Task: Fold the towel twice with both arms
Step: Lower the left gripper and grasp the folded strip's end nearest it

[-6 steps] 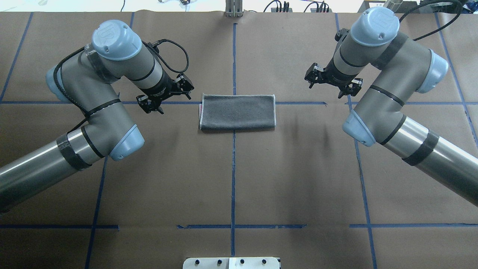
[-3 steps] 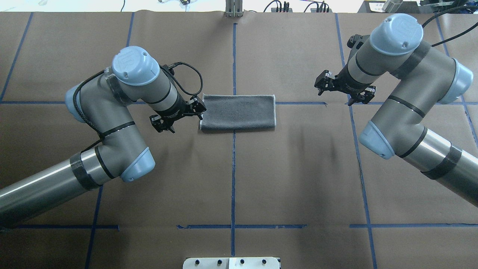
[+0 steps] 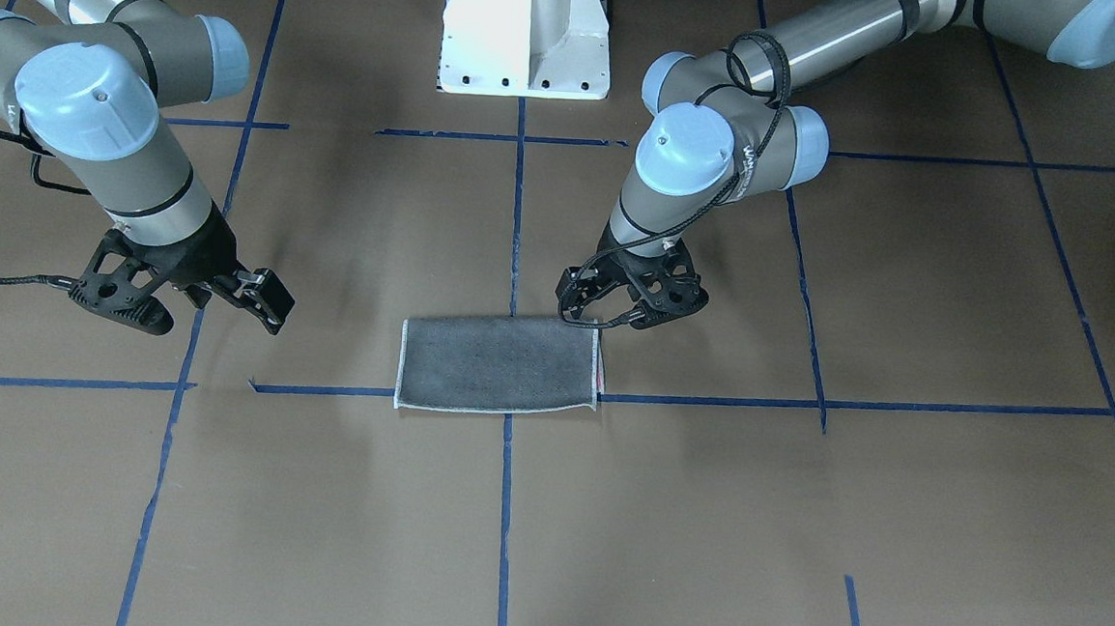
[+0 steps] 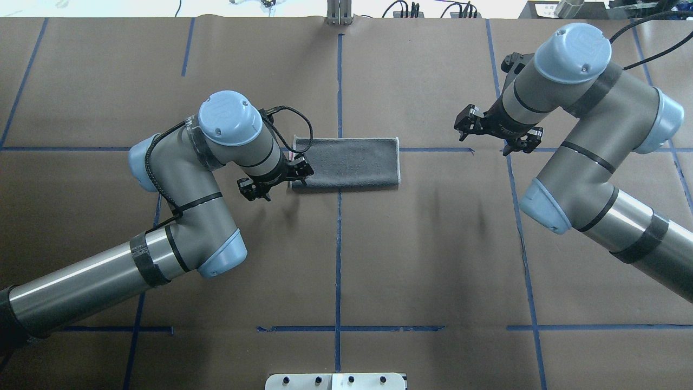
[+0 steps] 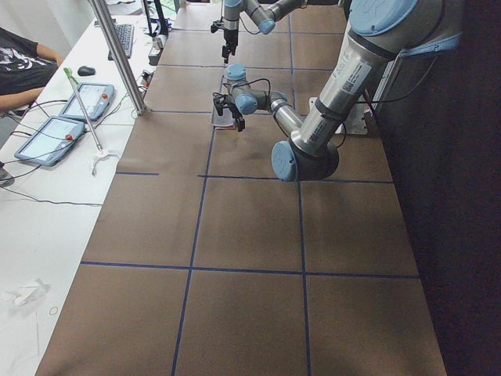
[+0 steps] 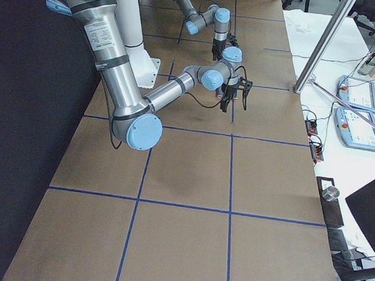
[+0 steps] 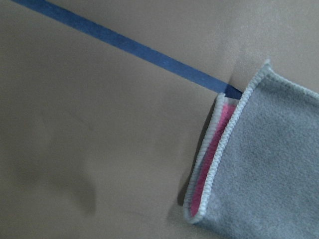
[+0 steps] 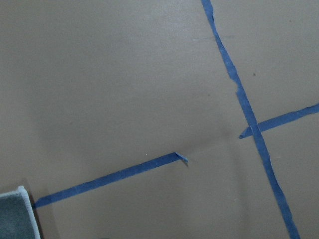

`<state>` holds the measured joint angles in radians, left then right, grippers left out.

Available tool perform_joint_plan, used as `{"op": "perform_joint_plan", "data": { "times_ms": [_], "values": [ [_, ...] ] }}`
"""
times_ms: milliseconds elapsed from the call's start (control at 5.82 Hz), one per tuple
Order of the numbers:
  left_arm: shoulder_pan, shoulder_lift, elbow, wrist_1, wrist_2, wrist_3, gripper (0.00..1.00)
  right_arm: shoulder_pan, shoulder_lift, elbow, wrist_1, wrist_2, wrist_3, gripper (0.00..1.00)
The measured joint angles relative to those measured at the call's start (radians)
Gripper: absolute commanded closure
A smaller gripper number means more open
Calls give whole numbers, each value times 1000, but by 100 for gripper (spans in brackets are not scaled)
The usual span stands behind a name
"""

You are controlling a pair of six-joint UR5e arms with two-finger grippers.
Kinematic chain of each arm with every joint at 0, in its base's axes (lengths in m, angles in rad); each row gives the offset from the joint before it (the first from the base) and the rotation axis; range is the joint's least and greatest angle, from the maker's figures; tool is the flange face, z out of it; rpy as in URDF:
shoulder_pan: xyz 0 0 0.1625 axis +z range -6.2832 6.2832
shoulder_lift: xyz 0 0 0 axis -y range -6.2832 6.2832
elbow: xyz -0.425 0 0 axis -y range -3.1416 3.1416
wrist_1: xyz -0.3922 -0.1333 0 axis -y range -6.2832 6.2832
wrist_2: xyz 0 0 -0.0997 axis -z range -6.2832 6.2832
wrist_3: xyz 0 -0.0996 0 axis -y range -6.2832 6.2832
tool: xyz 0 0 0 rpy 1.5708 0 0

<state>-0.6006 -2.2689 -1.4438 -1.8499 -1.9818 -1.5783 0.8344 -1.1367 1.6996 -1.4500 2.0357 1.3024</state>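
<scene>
Towel [image 4: 346,163] folded, grey up; left pincer [image 4: 279,185] spread beside it; right pincer [image 4: 487,142] spread.

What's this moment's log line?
towel: folded once, grey up | left end effector: open, at towel's end | right end effector: open, apart from towel

Left pincer [image 4: 279,184] hangs low and right pincer [image 4: 485,142] is raised, each with jaws spread apart.

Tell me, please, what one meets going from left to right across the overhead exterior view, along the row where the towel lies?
left gripper → towel → right gripper
</scene>
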Motion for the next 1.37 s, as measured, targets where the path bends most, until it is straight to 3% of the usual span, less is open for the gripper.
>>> {"op": "perform_joint_plan", "data": {
  "times_ms": [859,1030,1202,1374],
  "values": [
    [-1,-38,85,-63,3,-75,40,-7,0,-1,1,-2,1,0],
    [-1,-38,88,-64,3,-80,53,-7,0,-1,2,-2,1,0],
    [-1,-38,91,-64,3,-82,59,-7,0,1,2,-1,1,0],
    [-1,-38,93,-65,3,-83,73,-7,0,5,2,0,1,0]
  ]
}}
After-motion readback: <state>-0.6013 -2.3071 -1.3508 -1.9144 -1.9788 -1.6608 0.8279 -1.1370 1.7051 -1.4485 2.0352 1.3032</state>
